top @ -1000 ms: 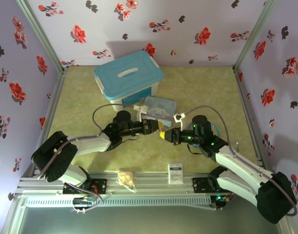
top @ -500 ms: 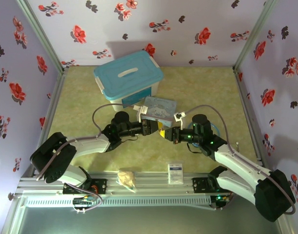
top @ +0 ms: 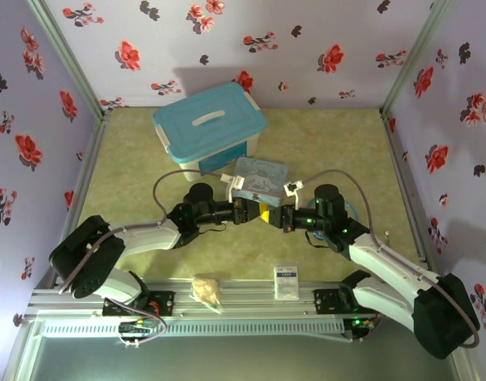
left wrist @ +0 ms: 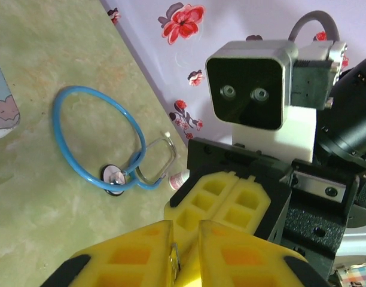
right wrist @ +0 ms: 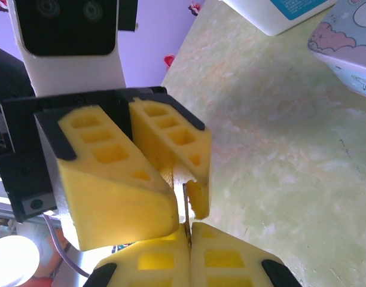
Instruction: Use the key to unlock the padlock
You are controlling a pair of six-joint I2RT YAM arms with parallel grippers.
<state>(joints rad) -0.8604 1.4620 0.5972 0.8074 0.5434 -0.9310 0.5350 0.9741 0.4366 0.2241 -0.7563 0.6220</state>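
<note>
From above, your left end effector point(top: 259, 213) and right end effector point(top: 272, 216) meet tip to tip just on the near side of the pale blue tin point(top: 261, 176). Left wrist: the left fingers point(left wrist: 123, 257) sit almost together, closing around a thin metal sliver. Right wrist: the right one is clenched on the key point(right wrist: 186, 212), which reaches in between the left tips

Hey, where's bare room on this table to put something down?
Bare mat right of the blue-lidded white plastic box, to the wall. Also left of it. Crowded mid-table: pale blue cartoon tin, left claw, right claw.
</note>
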